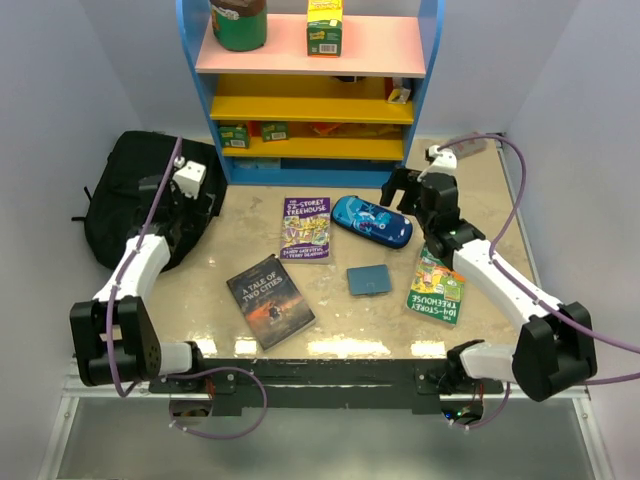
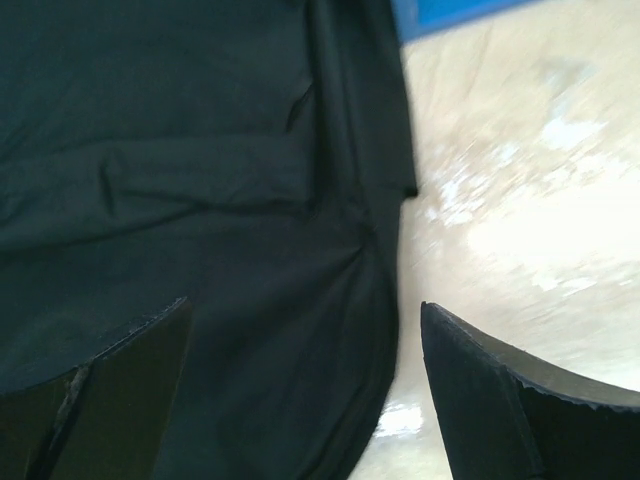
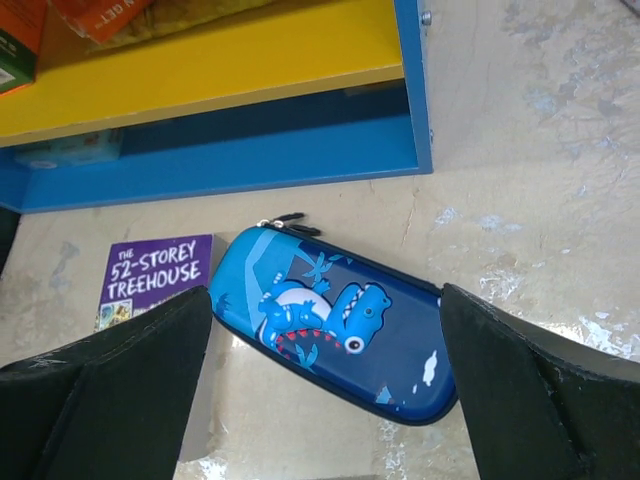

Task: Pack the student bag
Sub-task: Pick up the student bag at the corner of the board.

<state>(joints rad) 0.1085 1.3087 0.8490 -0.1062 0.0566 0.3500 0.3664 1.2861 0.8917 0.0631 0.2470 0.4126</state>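
Both claws were spread; my left claw (image 2: 305, 320) hung directly over the student bag (image 1: 120, 190) at the table's (image 1: 330, 305) far left, my right claw (image 1: 405, 187) well apart.

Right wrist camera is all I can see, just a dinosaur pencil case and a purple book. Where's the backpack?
Observer: The black backpack lies at the left edge of the table, beside the blue shelf.
Operator: Is the other arm near it?
Observer: Yes, the left gripper is open over the bag's right edge.
Operator: Any more books?
Observer: Two: A Tale of Two Cities near the front middle, and 104-Storey Treehouse on the right.
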